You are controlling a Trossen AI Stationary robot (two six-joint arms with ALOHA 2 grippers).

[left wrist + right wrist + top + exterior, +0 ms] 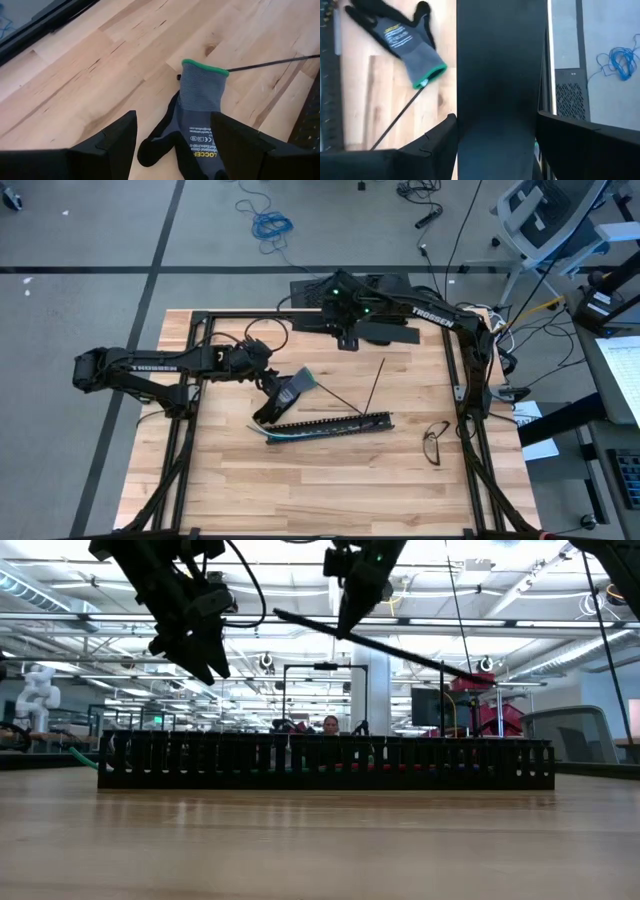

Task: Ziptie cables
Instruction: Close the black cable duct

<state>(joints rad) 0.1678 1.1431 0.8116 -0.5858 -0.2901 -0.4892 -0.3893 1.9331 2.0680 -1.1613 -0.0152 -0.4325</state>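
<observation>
Nearest the low camera, bare wooden table (pixel 320 840) runs up to the long black slotted channel (pixel 325 762), which lies broadside across the middle of the view. From above, the cables (pixel 285 434) show as thin pale and blue-green strands at the channel's left end, lying in or just beside it; which one I cannot tell.

Above that end hangs the left gripper (pixel 268 383), its arm stretched in from the table's left edge with the wrist bent down toward the board. Its fingers (pixel 117 137) stand well apart with nothing between them. Directly below lies a grey and black work glove (pixel 197 120) with a green cuff, flat on the wood, not touched.

Farther back, the right arm reaches from the far right corner across the table's far edge, folded at the elbow. The right gripper (pixel 497 145) has its fingers spread around a wide flat black piece (pixel 502 65); what that piece is stays unclear. Seen edge-on from low down, that same piece is a long thin black bar slanting down over the board. A pair of glasses (pixel 436 441) rests near the right edge.
</observation>
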